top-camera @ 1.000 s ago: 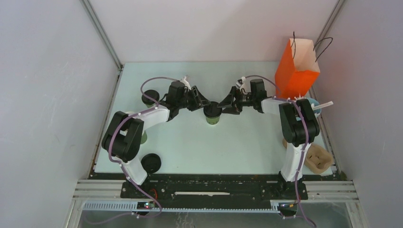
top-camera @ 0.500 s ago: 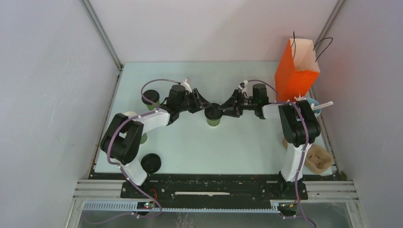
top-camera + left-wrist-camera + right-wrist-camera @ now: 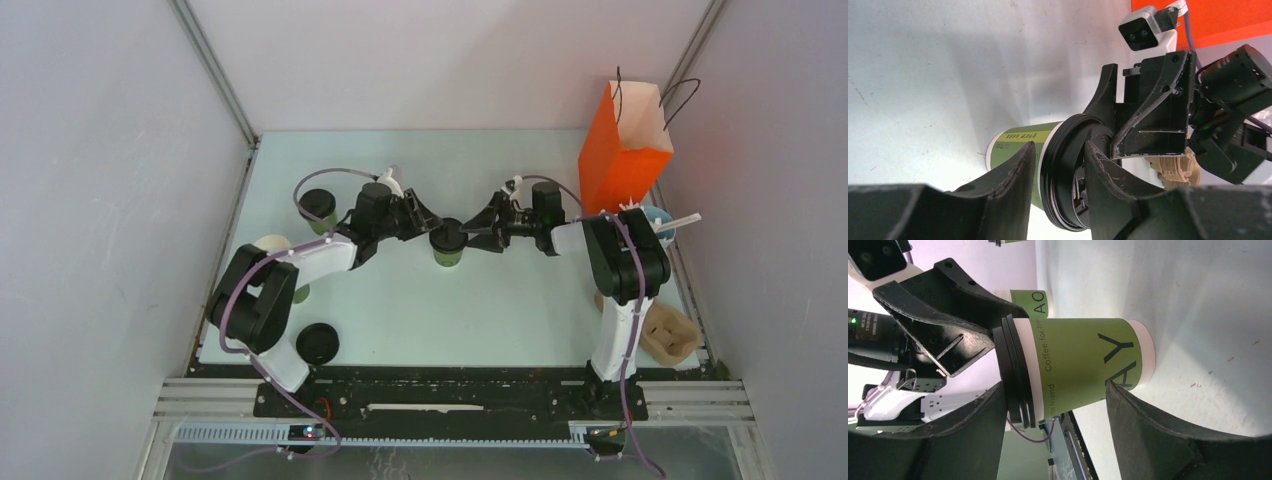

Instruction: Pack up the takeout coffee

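Nearest, at the table's (image 3: 500, 310) front edge, a loose round black plastic lid (image 3: 317, 342) lies on the left, and a brown moulded-cardboard cup carrier (image 3: 670, 335) sits at the right corner. Just beyond the lid, a stack of lidless olive-green paper cups (image 3: 272, 248) stands partly hidden behind the left arm.

At mid-table the olive-green paper cup with a black lid (image 3: 447, 243) stands upright, with both arms reaching in on it from opposite sides. The left claw (image 3: 1058, 150) is narrowed, and its fingers (image 3: 1015, 172) bracket the rim of the lid. Whether they pinch it cannot be told. The right claw (image 3: 1055, 387) stands wide, its fingers (image 3: 1148, 435) spread in front of the cup's side, and one of them meets the far edge of the lid in the left wrist view.

Farther back on the left, a second lidded olive-green cup (image 3: 318, 207) stands apart from the first. At the far right, an orange paper bag with black cord handles (image 3: 625, 150) stands upright with its mouth open.
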Robot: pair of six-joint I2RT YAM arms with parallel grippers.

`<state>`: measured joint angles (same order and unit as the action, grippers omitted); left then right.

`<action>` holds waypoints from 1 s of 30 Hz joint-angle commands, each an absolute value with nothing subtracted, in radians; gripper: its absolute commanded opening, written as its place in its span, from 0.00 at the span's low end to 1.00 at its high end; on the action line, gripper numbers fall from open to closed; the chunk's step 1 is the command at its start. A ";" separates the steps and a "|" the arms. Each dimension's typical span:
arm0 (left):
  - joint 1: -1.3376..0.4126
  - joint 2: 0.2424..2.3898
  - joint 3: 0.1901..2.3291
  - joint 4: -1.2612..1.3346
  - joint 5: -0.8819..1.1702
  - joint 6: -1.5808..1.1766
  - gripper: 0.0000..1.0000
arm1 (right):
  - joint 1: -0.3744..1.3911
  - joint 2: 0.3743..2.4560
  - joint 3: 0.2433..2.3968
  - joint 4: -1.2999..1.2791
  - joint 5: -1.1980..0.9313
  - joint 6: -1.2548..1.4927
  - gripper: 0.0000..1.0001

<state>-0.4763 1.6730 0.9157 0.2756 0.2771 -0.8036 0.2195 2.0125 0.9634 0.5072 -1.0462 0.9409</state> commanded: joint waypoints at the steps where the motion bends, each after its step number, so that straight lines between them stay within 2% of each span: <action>1: -0.517 1.673 0.860 0.044 0.135 -0.687 0.44 | 0.213 2.031 0.868 0.315 -0.785 0.845 0.72; 3: -0.537 1.662 0.876 0.020 0.118 -0.673 0.45 | 0.223 1.989 0.880 0.283 -0.773 0.814 0.73; 6: -0.537 1.650 0.891 0.023 0.138 -0.690 0.45 | 0.219 1.969 0.931 0.384 -0.939 0.889 0.76; 8: -0.537 1.644 0.915 0.008 0.146 -0.687 0.46 | 0.213 1.932 0.968 0.407 -0.976 0.915 0.81; 12: -0.537 1.638 0.927 0.007 0.144 -0.688 0.47 | 0.236 1.915 1.069 0.287 -0.970 0.849 0.89; 17: -0.539 1.650 0.909 0.008 0.146 -0.699 0.47 | 0.260 2.017 1.121 0.336 -0.992 0.891 0.89; 23: -0.540 1.651 0.891 0.024 0.149 -0.704 0.47 | 0.252 2.126 1.059 0.363 -0.938 0.902 0.82; 26: -0.540 1.646 0.873 0.037 0.151 -0.706 0.47 | 0.226 2.131 0.969 0.431 -0.910 0.929 0.79; 30: -0.540 1.644 0.874 0.043 0.164 -0.707 0.47 | 0.235 2.036 1.016 0.350 -0.918 0.869 0.80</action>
<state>-0.5365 1.6360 0.9234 0.1711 0.1905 -0.7517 0.2340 2.0628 1.0397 0.5171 -1.0046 0.9859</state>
